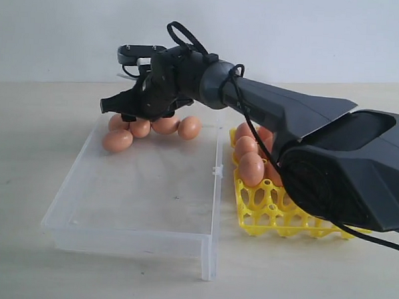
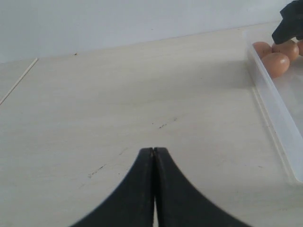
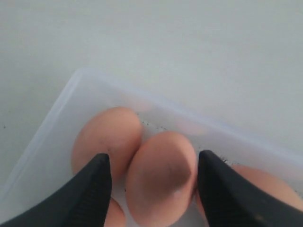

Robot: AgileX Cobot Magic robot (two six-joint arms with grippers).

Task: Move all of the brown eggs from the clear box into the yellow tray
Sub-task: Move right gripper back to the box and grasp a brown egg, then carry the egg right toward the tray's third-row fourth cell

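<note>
Several brown eggs (image 1: 165,125) lie bunched in the far left corner of the clear box (image 1: 143,200). My right gripper (image 1: 121,112) reaches across to them and hangs low over the bunch. In the right wrist view its jaws (image 3: 154,163) stand open astride one egg (image 3: 161,184); a neighbouring egg (image 3: 106,137) touches that one, and the box wall (image 3: 57,113) curves close behind. More brown eggs (image 1: 251,169) sit in the yellow tray (image 1: 266,210) to the right of the box. My left gripper (image 2: 154,150) is shut and empty over bare table beside the box (image 2: 274,118).
The box's near half holds no eggs. The yellow tray's front cups (image 1: 276,220) are unfilled. My right arm's dark body (image 1: 339,170) covers the tray's back right part. Pale tabletop (image 2: 118,94) spreads left of the box.
</note>
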